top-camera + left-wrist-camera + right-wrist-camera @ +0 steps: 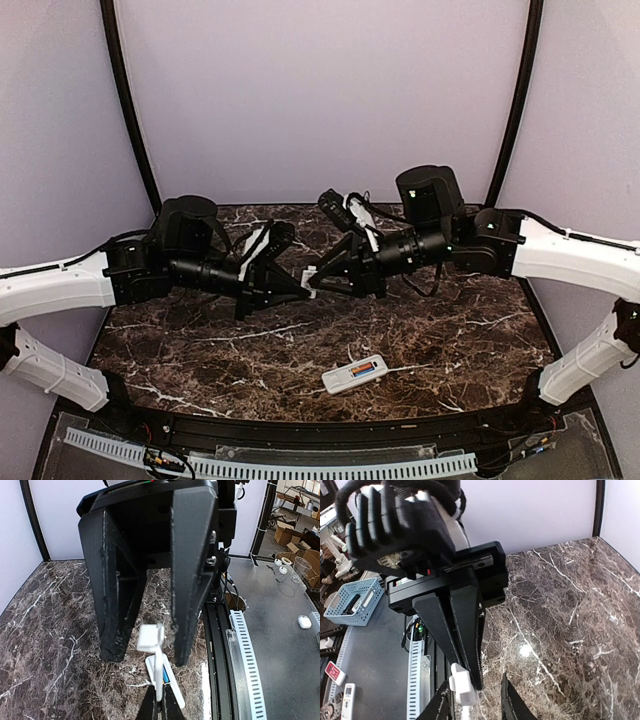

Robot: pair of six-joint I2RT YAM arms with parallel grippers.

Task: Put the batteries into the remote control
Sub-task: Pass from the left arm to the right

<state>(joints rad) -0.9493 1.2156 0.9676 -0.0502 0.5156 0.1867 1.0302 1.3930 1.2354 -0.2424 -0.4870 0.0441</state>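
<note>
The white remote control (354, 374) lies on the marble near the front edge, back up, its compartment uncovered. The batteries (365, 369) sit inside it, showing blue and orange; the blue one (165, 675) also shows in the left wrist view. Above the table's middle, my left gripper (300, 285) is shut on a thin white battery cover (149, 638), held edge-on. My right gripper (472, 707) faces it, open. Its fingers (182, 645) straddle the cover's free end (463, 688), which lies close to one of them.
A white slotted cable duct (270, 465) runs along the table's front edge. Purple walls with black posts close in the back and sides. Beyond the table, the right wrist view shows a blue basket (352, 600).
</note>
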